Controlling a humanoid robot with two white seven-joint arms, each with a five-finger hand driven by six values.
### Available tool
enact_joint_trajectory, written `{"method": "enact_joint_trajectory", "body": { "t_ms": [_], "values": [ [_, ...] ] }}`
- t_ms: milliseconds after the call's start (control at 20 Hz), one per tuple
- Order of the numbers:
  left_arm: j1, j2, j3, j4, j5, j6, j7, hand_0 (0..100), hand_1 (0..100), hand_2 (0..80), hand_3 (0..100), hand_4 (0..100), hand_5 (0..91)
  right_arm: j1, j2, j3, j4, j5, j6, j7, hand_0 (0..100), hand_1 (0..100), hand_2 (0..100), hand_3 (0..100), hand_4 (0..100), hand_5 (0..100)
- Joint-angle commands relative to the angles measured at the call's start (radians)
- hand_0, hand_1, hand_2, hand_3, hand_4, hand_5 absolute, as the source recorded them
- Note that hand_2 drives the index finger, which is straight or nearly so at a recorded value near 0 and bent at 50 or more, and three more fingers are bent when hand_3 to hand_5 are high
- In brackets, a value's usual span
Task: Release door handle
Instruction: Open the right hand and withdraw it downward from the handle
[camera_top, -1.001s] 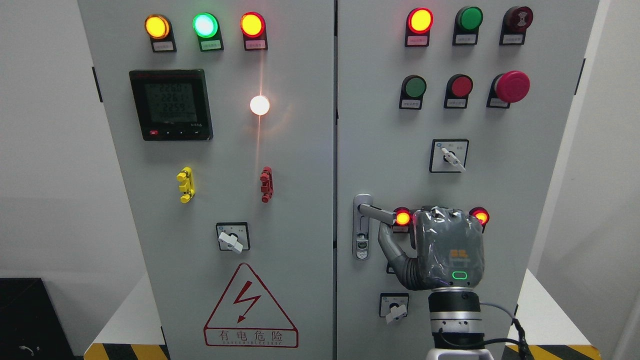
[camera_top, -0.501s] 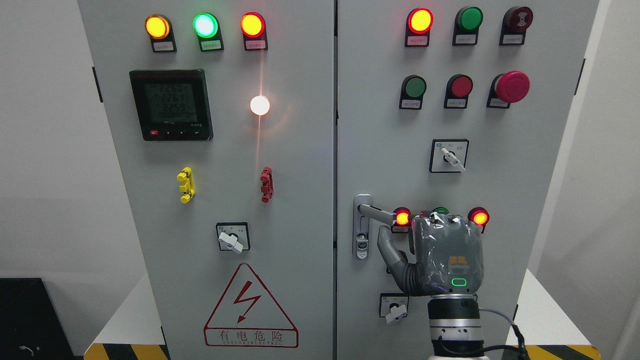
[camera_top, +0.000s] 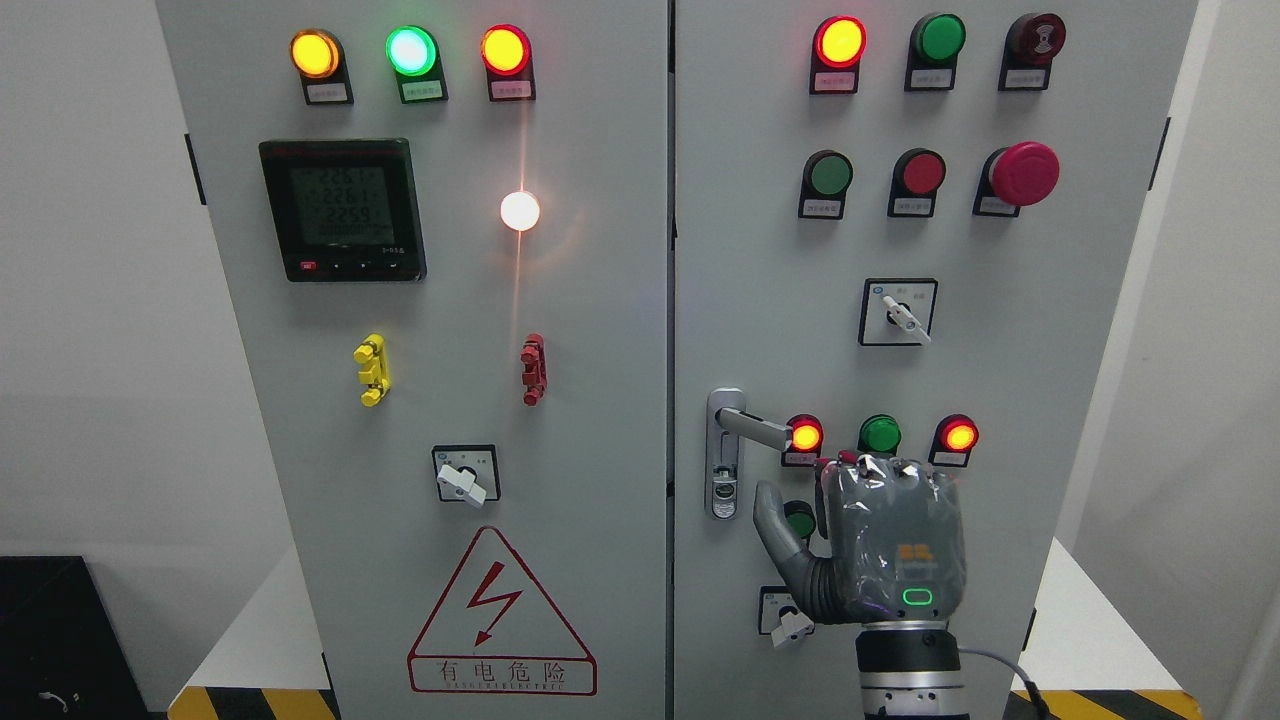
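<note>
The silver door handle (camera_top: 752, 428) sits on the right cabinet door (camera_top: 760, 250), its lever pointing right toward a lit red lamp (camera_top: 805, 436). My right hand (camera_top: 880, 535) comes up from the bottom edge, its grey back facing the camera. It hangs below the handle, clear of it, and holds nothing. Its thumb (camera_top: 776, 522) sticks out to the left, beside a small green lamp (camera_top: 800, 520). The other fingers point toward the door and are mostly hidden behind the palm. My left arm is out of the picture.
Around the hand are a green lamp (camera_top: 880, 435), a second lit red lamp (camera_top: 959, 436) and a rotary switch (camera_top: 790, 615) at lower left. Another rotary switch (camera_top: 898, 312) and a red mushroom button (camera_top: 1022, 173) sit higher. The left door (camera_top: 450, 300) carries a meter and a warning triangle.
My right hand has dropped down away from the handle, uncovering the green lamp between the two red ones. The handle lever stays where it was.
</note>
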Motion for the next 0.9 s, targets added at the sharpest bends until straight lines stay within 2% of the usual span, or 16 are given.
{"method": "enact_joint_trajectory", "body": {
  "t_ms": [0, 150, 300, 351, 401, 451, 501, 551, 601, 651, 751, 851],
  "values": [
    [0.020, 0.000, 0.000, 0.000, -0.001, 0.000, 0.000, 12, 56, 0.0, 0, 0, 0.0, 0.078, -0.007, -0.005, -0.051, 0.000, -0.036, -0.022, 50, 28, 93, 100, 100, 100],
    [0.020, 0.000, 0.000, 0.000, -0.001, 0.000, 0.000, 12, 56, 0.0, 0, 0, 0.0, 0.115, -0.008, -0.019, -0.079, -0.003, -0.089, -0.057, 50, 28, 85, 100, 97, 100],
    [0.020, 0.000, 0.000, 0.000, -0.001, 0.000, 0.000, 12, 56, 0.0, 0, 0, 0.0, 0.144, -0.007, -0.077, -0.105, -0.005, -0.190, -0.080, 50, 28, 78, 100, 93, 96],
    [0.020, 0.000, 0.001, 0.000, 0.001, 0.000, 0.000, 12, 56, 0.0, 0, 0, 0.0, 0.156, -0.007, -0.105, -0.117, -0.005, -0.224, -0.091, 50, 28, 75, 100, 91, 91],
    [0.020, 0.000, 0.000, 0.000, -0.001, 0.000, 0.000, 12, 56, 0.0, 0, 0, 0.0, 0.172, -0.007, -0.134, -0.133, -0.005, -0.255, -0.097, 50, 28, 69, 93, 83, 78],
    [0.020, 0.000, 0.000, 0.000, -0.001, 0.000, 0.000, 12, 56, 0.0, 0, 0, 0.0, 0.187, -0.007, -0.159, -0.149, -0.006, -0.285, -0.099, 50, 28, 68, 91, 80, 74],
    [0.020, 0.000, 0.000, 0.000, -0.001, 0.000, 0.000, 12, 56, 0.0, 0, 0, 0.0, 0.202, -0.005, -0.185, -0.165, -0.017, -0.316, -0.099, 49, 28, 64, 86, 74, 66],
    [0.020, 0.000, 0.000, 0.000, -0.001, 0.000, 0.000, 12, 56, 0.0, 0, 0, 0.0, 0.211, -0.005, -0.209, -0.174, -0.043, -0.341, -0.099, 49, 28, 58, 77, 66, 57],
    [0.020, 0.000, 0.000, 0.000, -0.001, 0.000, 0.000, 12, 56, 0.0, 0, 0, 0.0, 0.215, -0.007, -0.229, -0.180, -0.075, -0.361, -0.099, 49, 28, 57, 76, 65, 56],
    [0.020, 0.000, 0.000, 0.000, -0.001, 0.000, 0.000, 12, 56, 0.0, 0, 0, 0.0, 0.216, -0.007, -0.243, -0.183, -0.101, -0.370, -0.097, 48, 29, 51, 66, 57, 50],
    [0.020, 0.000, 0.000, 0.000, -0.001, 0.000, 0.000, 12, 56, 0.0, 0, 0, 0.0, 0.216, -0.008, -0.266, -0.183, -0.133, -0.382, -0.092, 47, 30, 46, 57, 50, 41],
    [0.020, 0.000, 0.000, 0.000, -0.001, 0.000, 0.000, 12, 56, 0.0, 0, 0, 0.0, 0.215, -0.008, -0.303, -0.183, -0.173, -0.402, -0.088, 47, 29, 36, 39, 35, 28]
  ]
}}
